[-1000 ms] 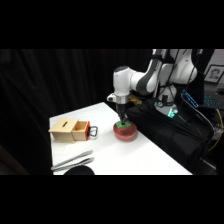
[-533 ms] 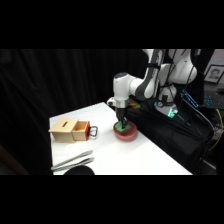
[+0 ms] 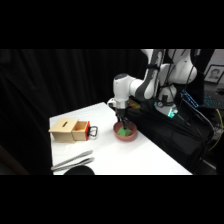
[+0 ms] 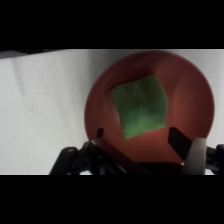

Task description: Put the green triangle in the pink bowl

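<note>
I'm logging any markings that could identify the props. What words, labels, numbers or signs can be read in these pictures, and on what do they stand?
None can be read.
Green triangle: no marking shows.
Pink bowl: plain.
Wooden box: a dark slot on top, no lettering.
Equipment behind the table: a bluish patch, too blurred to read.

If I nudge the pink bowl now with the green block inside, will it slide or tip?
The pink bowl looks low and wide, so it would probably slide on the smooth white table rather than tip. It seems small and light, so a slight push may move it. The green triangle lies loose inside and might shift.
</note>
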Controlling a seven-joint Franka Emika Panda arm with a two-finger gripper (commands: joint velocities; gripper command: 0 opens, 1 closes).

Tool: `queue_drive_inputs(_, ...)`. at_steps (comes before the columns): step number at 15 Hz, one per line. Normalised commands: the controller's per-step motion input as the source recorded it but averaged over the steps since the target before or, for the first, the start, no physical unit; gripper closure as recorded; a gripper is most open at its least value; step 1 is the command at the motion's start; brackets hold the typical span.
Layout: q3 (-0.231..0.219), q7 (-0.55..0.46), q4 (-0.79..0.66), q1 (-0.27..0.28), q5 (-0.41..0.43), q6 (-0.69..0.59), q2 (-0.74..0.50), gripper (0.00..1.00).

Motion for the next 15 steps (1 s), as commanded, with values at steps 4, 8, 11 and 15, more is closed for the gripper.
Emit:
queue_drive_inputs(4, 0.018, -0.2, -0.14, -0.052, 0.016, -0.3, -0.5, 0.0)
queue_drive_inputs(8, -0.014, -0.22, -0.06, -0.05, 0.017, -0.49, -0.58, 0.0)
queue_drive_inputs(11, -0.052, -0.21, 0.08, -0.047, 0.017, -0.53, -0.49, 0.0)
queue_drive_inputs(15, -0.064, -0.17, 0.18, -0.06, -0.008, -0.48, -0.37, 0.0)
